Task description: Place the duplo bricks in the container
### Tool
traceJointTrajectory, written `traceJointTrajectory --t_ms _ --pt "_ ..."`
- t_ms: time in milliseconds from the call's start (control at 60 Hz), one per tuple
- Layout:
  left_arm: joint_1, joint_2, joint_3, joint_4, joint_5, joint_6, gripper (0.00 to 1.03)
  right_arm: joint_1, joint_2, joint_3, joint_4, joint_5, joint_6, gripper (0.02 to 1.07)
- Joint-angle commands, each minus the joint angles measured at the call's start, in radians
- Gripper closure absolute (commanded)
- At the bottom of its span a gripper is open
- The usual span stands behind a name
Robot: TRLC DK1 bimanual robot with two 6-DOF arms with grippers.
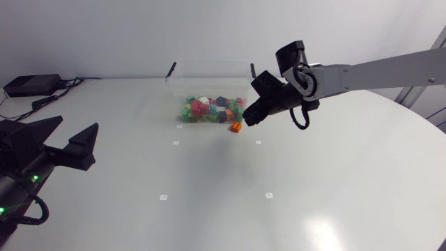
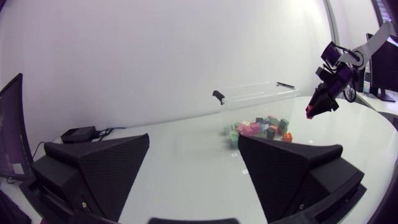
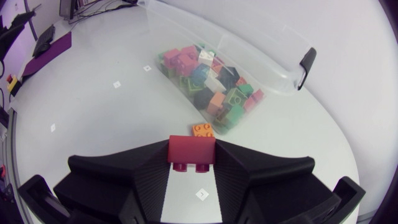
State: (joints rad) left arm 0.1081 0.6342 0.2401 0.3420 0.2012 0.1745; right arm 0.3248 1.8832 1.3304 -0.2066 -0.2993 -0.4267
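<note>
Right gripper (image 1: 248, 118) is clamped on a small red duplo brick (image 3: 192, 150), hovering just off the near right corner of the clear plastic container (image 1: 209, 70). That bin's open top, long axis running left to right, lies far and left of the brick, so the carry looks to go that way.

Bricks (image 1: 208, 108) lie in the container (image 1: 209, 78); one brick (image 1: 236, 127) rests on the table (image 1: 209, 202) beside it.

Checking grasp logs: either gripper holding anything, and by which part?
Right gripper holds a red brick by two opposite sides. Left gripper: open, empty.
</note>
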Motion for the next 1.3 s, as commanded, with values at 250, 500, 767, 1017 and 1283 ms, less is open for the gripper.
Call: traceJointTrajectory --t_ms 250,500,767,1017,1283 --pt "0.002 -0.162 -0.108 -0.032 0.0 -0.058 0.04 0.056 -0.11 0.026 -0.034 0.06 0.078 0.81" --pt "-0.004 -0.327 -0.182 -0.034 0.0 -0.089 0.04 0.062 -0.021 0.176 -0.036 0.08 0.124 0.81" --pt "-0.005 -0.383 -0.211 -0.032 0.0 -0.102 0.04 0.06 0.116 0.317 0.006 0.1 0.151 0.81" --pt "-0.005 -0.406 -0.228 -0.021 0.0 -0.104 0.04 0.066 0.234 0.501 -0.017 0.103 0.174 0.81" --pt "-0.007 -0.435 -0.243 -0.018 0.0 -0.113 0.04 0.092 0.37 0.698 -0.057 0.114 0.201 0.81"
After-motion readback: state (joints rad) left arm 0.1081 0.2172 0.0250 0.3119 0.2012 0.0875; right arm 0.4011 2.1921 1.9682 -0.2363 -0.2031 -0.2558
